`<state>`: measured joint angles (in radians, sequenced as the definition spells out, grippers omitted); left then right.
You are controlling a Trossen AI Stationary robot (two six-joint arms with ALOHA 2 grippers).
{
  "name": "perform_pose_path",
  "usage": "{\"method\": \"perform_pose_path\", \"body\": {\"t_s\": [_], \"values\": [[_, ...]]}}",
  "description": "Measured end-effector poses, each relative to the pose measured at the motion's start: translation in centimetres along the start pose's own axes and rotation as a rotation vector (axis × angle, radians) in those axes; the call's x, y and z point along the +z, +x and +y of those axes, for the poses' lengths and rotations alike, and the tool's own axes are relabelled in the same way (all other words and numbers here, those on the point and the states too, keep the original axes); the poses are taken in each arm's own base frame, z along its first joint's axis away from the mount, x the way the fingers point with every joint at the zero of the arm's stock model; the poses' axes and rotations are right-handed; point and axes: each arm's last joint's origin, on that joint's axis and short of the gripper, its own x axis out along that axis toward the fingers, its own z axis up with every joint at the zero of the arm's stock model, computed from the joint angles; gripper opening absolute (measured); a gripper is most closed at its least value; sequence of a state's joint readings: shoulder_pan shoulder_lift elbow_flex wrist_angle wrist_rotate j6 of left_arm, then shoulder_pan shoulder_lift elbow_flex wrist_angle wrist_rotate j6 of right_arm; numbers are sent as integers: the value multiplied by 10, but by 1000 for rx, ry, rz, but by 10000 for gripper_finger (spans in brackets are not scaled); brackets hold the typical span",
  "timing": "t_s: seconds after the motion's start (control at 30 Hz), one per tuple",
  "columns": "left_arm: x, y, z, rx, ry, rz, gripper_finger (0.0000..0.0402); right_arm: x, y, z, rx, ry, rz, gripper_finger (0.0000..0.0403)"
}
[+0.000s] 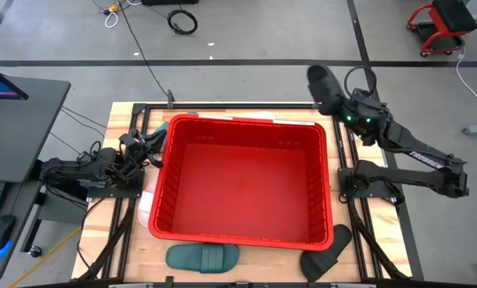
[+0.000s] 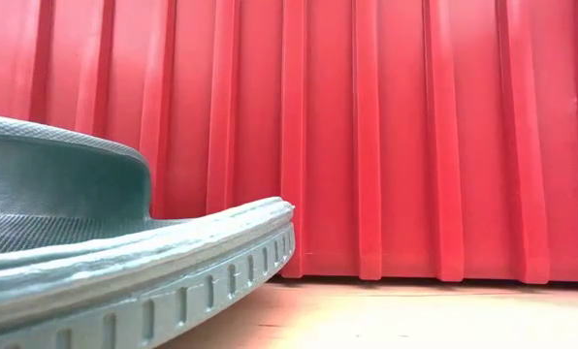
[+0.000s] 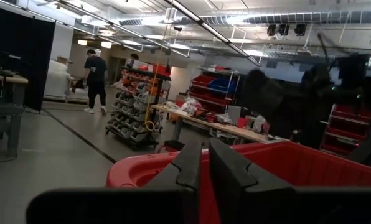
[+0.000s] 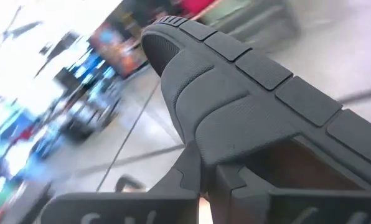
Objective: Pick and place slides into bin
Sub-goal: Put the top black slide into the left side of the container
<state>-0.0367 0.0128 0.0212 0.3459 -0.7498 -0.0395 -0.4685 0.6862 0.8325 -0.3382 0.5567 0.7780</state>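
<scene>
White lettering runs along the right arm [image 1: 424, 160] in the high view, too small to read.

Two dark jointed arms; the right arm [image 1: 414, 156] carries white lettering and green lights.

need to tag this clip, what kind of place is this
Most likely an industrial robotics lab or workshop. Beyond the red bin, the left wrist view shows racks of parts bins, workbenches and exposed ceiling ducts. The high view shows a bare concrete floor with taped lines and cables.
</scene>
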Motion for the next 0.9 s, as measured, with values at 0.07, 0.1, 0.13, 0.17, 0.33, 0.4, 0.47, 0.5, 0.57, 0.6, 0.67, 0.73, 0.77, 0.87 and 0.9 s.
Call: {"method": "perform_pose_path", "body": {"t_s": [0.07, 0.1, 0.13, 0.17, 0.33, 0.4, 0.47, 0.5, 0.57, 0.6, 0.67, 0.73, 0.77, 0.87, 0.9], "values": [[0, 0, 0, 0, 0, 0, 40, 8, -1, 18, 99, -78, 55, 9], [0, 0, 0, 0, 0, 0, 40, 11, 0, 28, 148, -110, 83, 9], [0, 0, 0, 0, 0, 0, 40, 15, 0, 39, 193, -136, 110, 9], [0, 0, 0, 0, 0, 0, 39, 17, 1, 49, 234, -166, 139, 9], [0, 0, 0, 0, 0, 0, 32, 19, 10, 100, 377, -279, 320, 9], [0, 0, 0, 0, 0, 0, 29, 13, 13, 118, 416, -308, 418, 9], [0, 0, 0, 0, 0, 0, 28, 3, 16, 132, 433, -329, 518, 9], [0, 0, 0, 0, 0, 0, 28, -2, 18, 138, 435, -336, 565, 9], [0, 0, 0, 0, 0, 0, 30, -15, 21, 149, 442, -339, 656, 9], [0, 0, 0, 0, 0, 0, 31, -22, 22, 153, 446, -334, 700, 9], [0, 0, 0, 0, 0, 0, 35, -38, 24, 160, 455, -320, 783, 9], [0, 0, 0, 0, 0, 0, 38, -54, 25, 164, 463, -294, 869, 9], [0, 0, 0, 0, 0, 0, 39, -61, 25, 165, 458, -281, 911, 9], [0, 0, 0, 0, 0, 0, 40, -83, 25, 167, 415, -251, 997, 9], [0, 0, 0, 0, 0, 0, 40, -89, 26, 168, 393, -240, 1008, 10]]}}
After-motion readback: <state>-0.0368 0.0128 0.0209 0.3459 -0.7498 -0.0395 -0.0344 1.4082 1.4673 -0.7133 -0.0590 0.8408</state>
